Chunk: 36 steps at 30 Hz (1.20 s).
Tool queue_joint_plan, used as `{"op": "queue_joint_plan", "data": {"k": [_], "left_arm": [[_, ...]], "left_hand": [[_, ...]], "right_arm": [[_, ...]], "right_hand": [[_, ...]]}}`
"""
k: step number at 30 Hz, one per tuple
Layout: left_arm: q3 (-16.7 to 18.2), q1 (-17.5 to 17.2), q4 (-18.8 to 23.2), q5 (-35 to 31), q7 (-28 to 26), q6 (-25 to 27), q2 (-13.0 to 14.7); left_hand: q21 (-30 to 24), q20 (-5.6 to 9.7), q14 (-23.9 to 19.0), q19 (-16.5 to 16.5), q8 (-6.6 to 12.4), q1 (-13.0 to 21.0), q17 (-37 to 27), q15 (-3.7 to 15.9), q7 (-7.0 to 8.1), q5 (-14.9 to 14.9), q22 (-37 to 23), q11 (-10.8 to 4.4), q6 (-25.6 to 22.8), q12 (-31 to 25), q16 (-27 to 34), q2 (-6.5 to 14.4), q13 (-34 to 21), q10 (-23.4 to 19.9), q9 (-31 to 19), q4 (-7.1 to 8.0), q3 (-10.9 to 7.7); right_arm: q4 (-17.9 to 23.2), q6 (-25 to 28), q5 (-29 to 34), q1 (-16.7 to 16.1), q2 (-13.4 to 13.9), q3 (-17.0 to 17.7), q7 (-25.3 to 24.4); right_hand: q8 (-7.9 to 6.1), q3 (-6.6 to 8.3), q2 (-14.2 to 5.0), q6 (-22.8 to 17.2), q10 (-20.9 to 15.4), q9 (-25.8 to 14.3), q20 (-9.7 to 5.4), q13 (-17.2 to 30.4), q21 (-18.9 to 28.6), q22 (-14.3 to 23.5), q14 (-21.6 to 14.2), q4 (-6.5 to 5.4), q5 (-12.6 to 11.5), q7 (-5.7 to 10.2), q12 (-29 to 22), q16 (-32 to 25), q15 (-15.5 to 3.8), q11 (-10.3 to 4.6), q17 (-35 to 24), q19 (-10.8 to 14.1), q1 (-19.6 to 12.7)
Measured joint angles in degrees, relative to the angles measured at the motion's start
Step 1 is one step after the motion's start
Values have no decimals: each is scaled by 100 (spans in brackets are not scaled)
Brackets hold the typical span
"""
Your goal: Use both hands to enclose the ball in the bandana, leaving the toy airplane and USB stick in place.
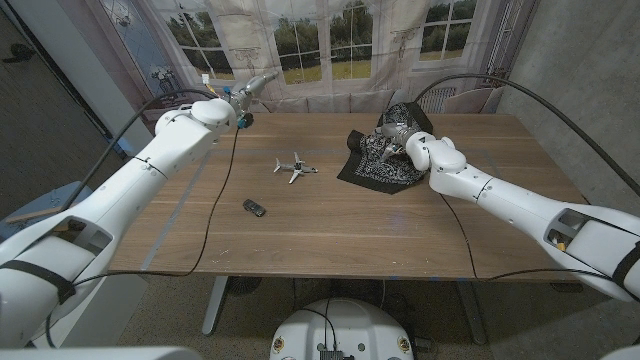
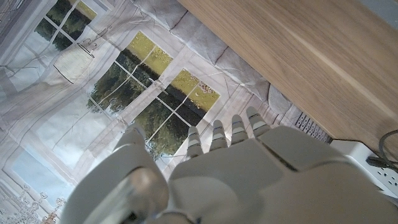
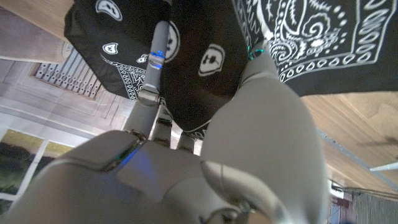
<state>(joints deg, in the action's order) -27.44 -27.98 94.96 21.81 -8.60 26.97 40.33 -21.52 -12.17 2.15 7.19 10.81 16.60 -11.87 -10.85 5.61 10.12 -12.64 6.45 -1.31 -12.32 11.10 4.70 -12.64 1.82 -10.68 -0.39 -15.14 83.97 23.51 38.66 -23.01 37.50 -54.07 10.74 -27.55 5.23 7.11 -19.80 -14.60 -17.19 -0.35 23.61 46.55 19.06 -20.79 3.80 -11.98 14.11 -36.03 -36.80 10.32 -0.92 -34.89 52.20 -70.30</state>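
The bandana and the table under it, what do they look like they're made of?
The bandana looks like thin woven cloth, matte black with a white paisley print; it folds and drapes where the right hand is at it. The table looks like wood or wood-look laminate, with visible grain and a smooth, low-sheen finish; which of the two I can't tell.

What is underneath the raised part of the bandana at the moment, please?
The bandana is bunched up where the right hand grips it. The cloth hides whatever lies beneath; no ball is visible.
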Motion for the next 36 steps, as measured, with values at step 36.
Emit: {"op": "queue_joint_plan", "data": {"k": [36], "left_arm": [[-85, -6, 244, -88, 134, -81, 12]], "left_hand": [[34, 0, -1, 0, 0, -109, 2, 0, 0, 0, -29, -22, 1, 0, 0, 42, 1, 21, 0, 16, 16]], "right_arm": [[3292, 153, -180, -2940, 1340, 2447, -2749]], "right_hand": [[-661, 41, -47, -726, -552, -228, -430, 62, 939, 86, -747, -39, 135, 12, -528, -178, 378, 0, -602, 431, 48]]}}
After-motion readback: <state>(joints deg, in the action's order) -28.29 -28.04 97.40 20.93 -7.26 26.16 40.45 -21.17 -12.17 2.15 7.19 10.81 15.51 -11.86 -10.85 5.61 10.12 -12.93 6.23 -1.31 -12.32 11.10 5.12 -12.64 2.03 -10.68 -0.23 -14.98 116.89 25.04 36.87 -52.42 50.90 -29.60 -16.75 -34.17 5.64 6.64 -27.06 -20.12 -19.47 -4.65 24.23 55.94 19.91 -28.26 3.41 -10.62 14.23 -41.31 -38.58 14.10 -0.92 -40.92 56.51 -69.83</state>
